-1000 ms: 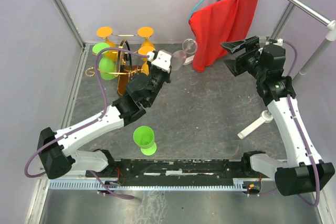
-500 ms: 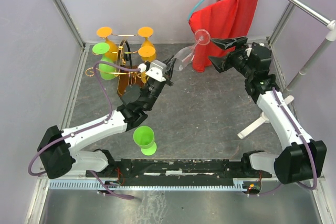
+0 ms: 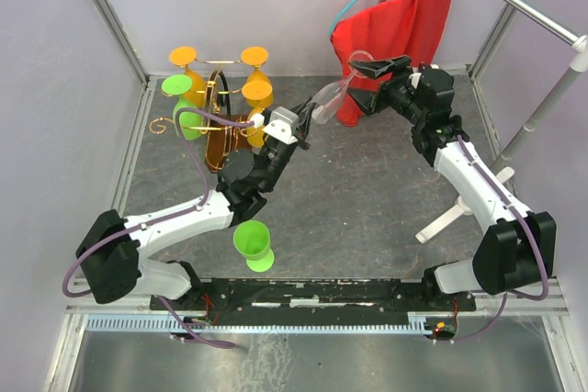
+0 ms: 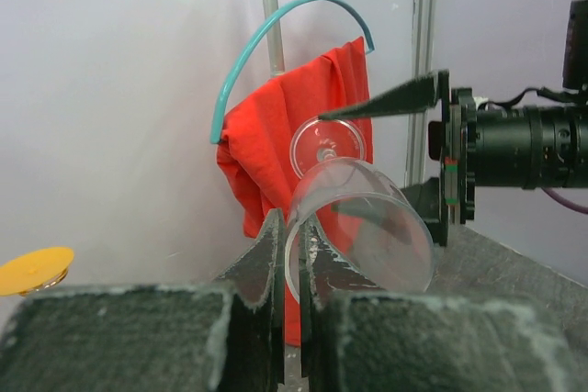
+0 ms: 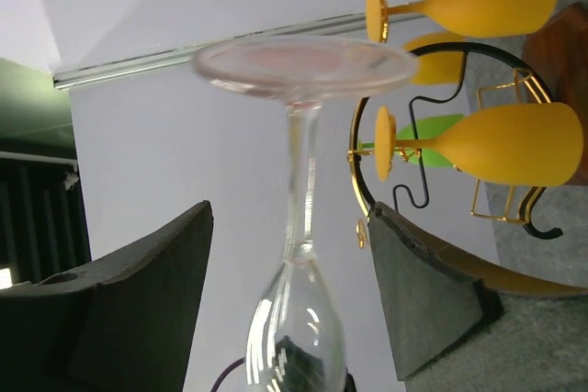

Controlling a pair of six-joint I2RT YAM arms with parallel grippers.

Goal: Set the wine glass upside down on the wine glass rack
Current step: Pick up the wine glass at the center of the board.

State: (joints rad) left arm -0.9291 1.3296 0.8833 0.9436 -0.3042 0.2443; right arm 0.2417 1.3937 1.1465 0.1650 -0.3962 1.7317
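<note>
On your desk (image 3: 367,208), the wine glass rack (image 3: 219,146) sits far left by the wall, well apart from the red cloth (image 3: 395,34). Your left gripper (image 3: 303,118) clamps the rim of the wine glass (image 3: 329,98), which is tilted in mid-air between them. The right wrist view shows your right gripper (image 5: 290,211) spread, both fingers off the stem.

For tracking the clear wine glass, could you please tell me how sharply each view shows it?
Top external: the clear wine glass is faint near the red cloth. Left wrist: bowl crisp. Right wrist: foot and stem soft, orange glasses behind sharper.
</note>
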